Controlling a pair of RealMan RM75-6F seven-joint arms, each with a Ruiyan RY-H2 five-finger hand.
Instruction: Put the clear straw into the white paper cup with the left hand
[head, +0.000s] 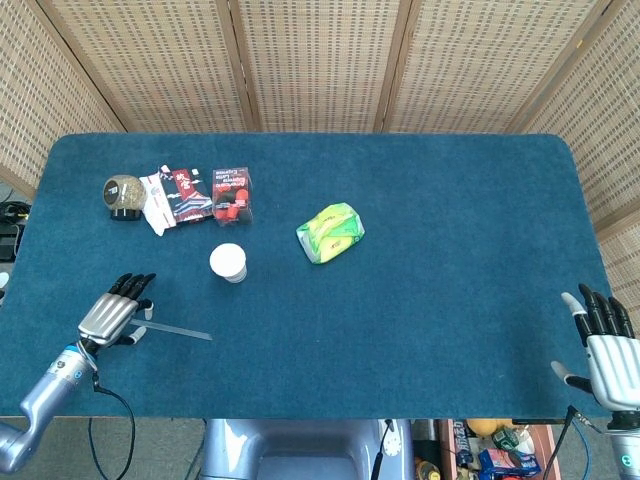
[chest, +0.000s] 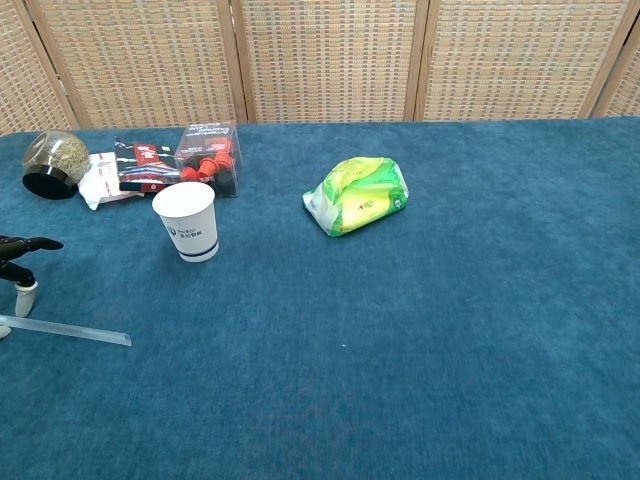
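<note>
Straw (head: 170, 329): a thin, clear, rigid tube lying flat on the tabletop (head: 420, 230) near its front-left edge, its left end just under the left hand (head: 112, 314); whether the fingers (head: 136, 288) touch it cannot be told. In the chest view the straw (chest: 66, 331) runs in from the left frame edge, with dark fingertips and a pale index fingertip of the left hand (chest: 20, 262) above it.

Left hand: metallic back, black fingers stretched forward and slightly apart, holding nothing.

Cup (head: 228, 262): white paper, tapered, upright, open mouth round, behind and to the right of the straw; a dark band rings its base (chest: 188, 222).

Further back: a clear box (head: 231, 194) with red pieces, flat printed packets (head: 172, 197), and a round jar (head: 123, 195) lying on its side. A crinkled green-yellow bag (head: 330, 232) lies right of the cup.

Tabletop: blue, carpet-like nap, rounded corners.

Right hand (head: 606, 345): at the front-right edge, fingers spread, empty.
</note>
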